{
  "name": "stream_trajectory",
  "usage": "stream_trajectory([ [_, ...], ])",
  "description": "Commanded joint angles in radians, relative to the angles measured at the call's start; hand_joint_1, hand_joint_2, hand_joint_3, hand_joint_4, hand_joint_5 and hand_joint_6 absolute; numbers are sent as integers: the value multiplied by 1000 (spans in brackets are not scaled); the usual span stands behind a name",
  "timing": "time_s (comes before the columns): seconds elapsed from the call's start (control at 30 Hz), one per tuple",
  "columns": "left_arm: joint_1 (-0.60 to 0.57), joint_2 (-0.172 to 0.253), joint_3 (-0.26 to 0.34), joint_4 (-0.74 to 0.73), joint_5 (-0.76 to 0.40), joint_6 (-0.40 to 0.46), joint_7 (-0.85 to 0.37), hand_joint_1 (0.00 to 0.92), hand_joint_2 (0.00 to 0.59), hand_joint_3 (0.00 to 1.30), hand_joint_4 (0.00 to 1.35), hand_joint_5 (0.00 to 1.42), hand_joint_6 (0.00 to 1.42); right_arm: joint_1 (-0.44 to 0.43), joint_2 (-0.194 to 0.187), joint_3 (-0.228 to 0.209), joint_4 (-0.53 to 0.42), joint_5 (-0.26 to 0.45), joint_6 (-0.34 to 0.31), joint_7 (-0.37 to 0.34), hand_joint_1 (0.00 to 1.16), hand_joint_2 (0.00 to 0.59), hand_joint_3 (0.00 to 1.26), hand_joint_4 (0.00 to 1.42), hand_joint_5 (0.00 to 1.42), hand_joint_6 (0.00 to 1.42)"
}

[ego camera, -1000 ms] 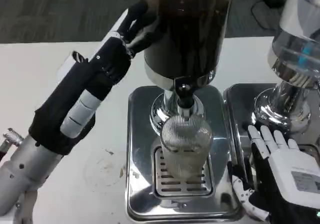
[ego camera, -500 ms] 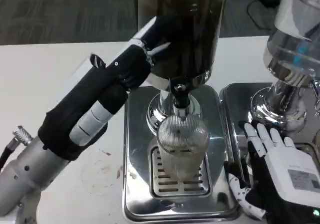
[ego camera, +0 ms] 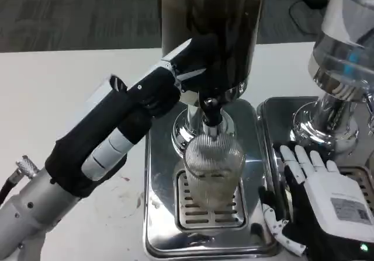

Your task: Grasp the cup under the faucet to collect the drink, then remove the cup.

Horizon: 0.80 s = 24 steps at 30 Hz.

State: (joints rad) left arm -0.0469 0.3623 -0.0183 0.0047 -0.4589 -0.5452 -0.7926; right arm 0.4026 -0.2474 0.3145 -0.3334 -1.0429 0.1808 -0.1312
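The ribbed cup stood on the drip tray directly under the faucet. Our left hand reached against the dark dispenser; we could not tell its grip. Our right hand rested beside the tray, fingers spread, holding nothing.

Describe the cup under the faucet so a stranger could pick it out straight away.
Find the tall dark drink dispenser at the table's middle. Below its faucet, on the slotted steel drip tray, stands the clear ribbed plastic cup. It is the only see-through ribbed thing among shiny metal.
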Motion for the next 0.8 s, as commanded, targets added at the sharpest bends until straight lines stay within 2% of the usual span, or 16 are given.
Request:
stream_trajectory([
  [0.03,-7,-8,2,29,6,15,-26,0,169,74,0,155,98,17,2,-5,-2,1,3,-23,433,488,44,0,0,0],
  [0.57,21,16,-15,-1,13,88,-88,0,174,176,0,204,159,-2,-6,-6,6,7,-3,-21,433,488,44,0,0,0],
  [0.8,-24,74,-35,4,54,90,-137,0,178,218,0,205,164,-5,3,-7,7,5,6,-28,433,488,44,0,0,0],
])
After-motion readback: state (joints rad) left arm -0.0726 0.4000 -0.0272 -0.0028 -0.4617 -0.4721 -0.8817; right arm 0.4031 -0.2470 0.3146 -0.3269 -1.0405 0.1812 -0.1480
